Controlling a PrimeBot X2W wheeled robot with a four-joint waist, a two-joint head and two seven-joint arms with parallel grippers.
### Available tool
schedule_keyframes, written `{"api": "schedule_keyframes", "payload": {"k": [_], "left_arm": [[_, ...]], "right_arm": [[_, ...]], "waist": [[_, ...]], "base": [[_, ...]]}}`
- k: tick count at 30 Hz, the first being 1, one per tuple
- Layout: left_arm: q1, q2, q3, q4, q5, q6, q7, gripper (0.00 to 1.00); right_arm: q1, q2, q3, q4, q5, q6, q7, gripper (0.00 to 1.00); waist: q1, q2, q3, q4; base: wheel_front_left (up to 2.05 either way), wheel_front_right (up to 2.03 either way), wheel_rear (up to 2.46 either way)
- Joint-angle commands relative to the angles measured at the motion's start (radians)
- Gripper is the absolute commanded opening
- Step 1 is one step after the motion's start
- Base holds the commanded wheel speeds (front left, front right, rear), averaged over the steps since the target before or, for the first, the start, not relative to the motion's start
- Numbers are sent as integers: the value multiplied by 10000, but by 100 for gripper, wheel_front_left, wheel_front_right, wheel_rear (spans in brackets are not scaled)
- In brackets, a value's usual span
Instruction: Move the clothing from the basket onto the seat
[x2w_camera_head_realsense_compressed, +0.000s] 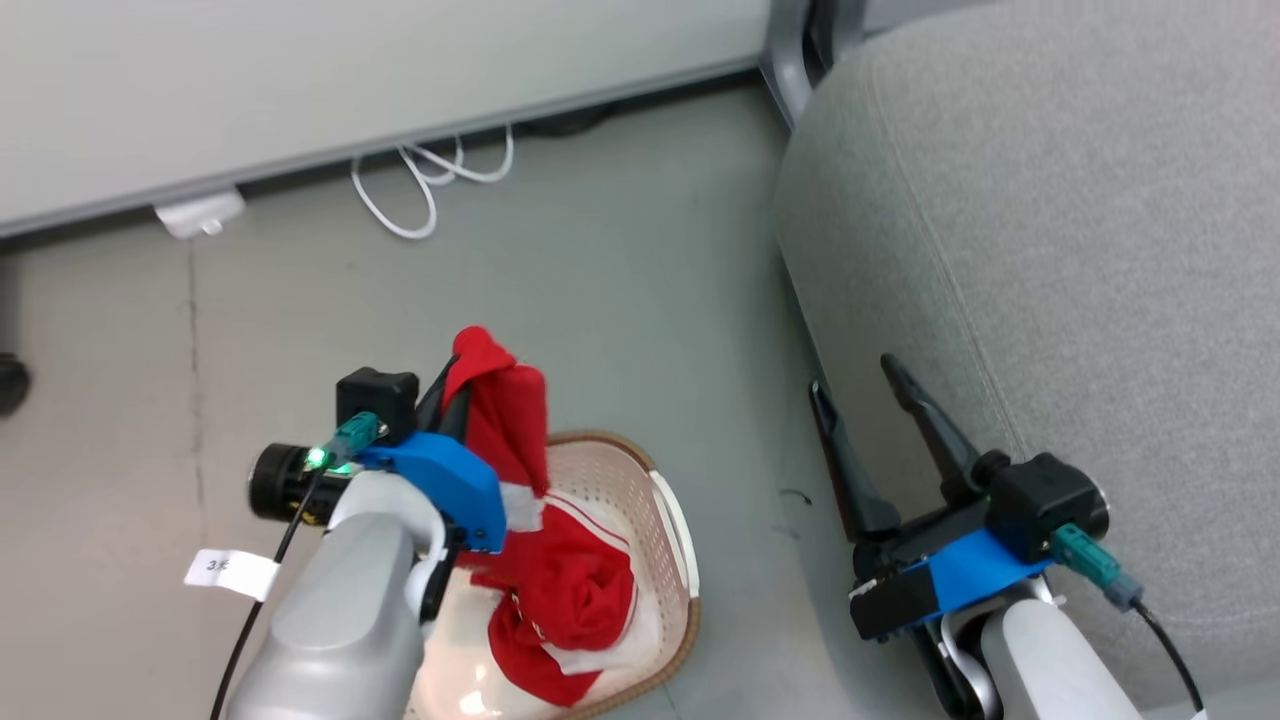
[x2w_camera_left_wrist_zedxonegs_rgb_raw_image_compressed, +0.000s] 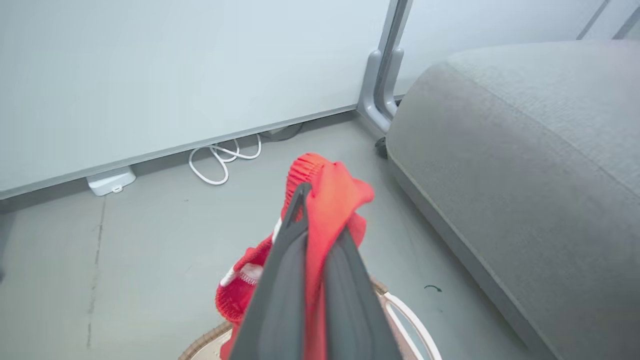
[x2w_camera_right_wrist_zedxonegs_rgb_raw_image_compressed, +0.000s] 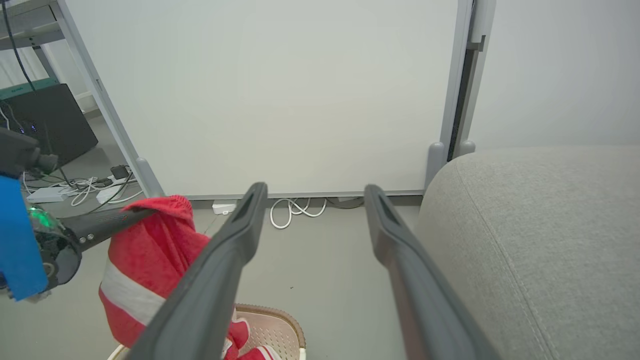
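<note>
Head view, lower left: L gripper clenched on a fold of the red clothing, fingers pointing up-frame. Cloth is pinched near its top so the rest hangs free below. Hanging end reaches down to the basket at bottom centre; can't tell if it clears the rim. More red/white cloth is bunched inside the basket, prob. the 2nd garment, not yet moved. Basket sits on the floor near the seat, so the carry is short.

Lower right: R gripper spread wide, nothing in it, moving at the seat's front edge. Judged out of the L arm's path. Seat takes the right side of frame.

My read of the step: lift to clear the rim, then swing right. Risk: trailing hem snags the basket.
</note>
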Motion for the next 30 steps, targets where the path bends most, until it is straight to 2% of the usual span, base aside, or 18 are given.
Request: {"api": "schedule_keyframes", "payload": {"k": [1,7,12,16,30], "left_arm": [[165,-26,-390,-393,-362,-67,17,0],[42,-10,-1846,-1831,-1565,-45,520,0],[-247,-17,-2655,-2697,-2242,-41,834,0],[-575,-14,-3197,-3204,-2676,124,994,0],[-1410,-13,-4427,-3778,-3628,662,931,0]], "right_arm": [[128,-28,63,90,58,5,-28,100],[365,-28,176,323,123,5,-27,100],[479,-28,282,458,141,5,-27,100],[513,-28,403,558,179,5,8,100],[243,-29,950,650,363,5,269,100]], "waist": [[3,-1,-542,262],[3,-1,-1112,446],[3,-1,-1424,550],[3,-1,-1557,587],[3,-1,-1797,545]], "base": [[0,0,0],[0,0,0],[0,0,0],[0,0,0],[0,0,0]]}}
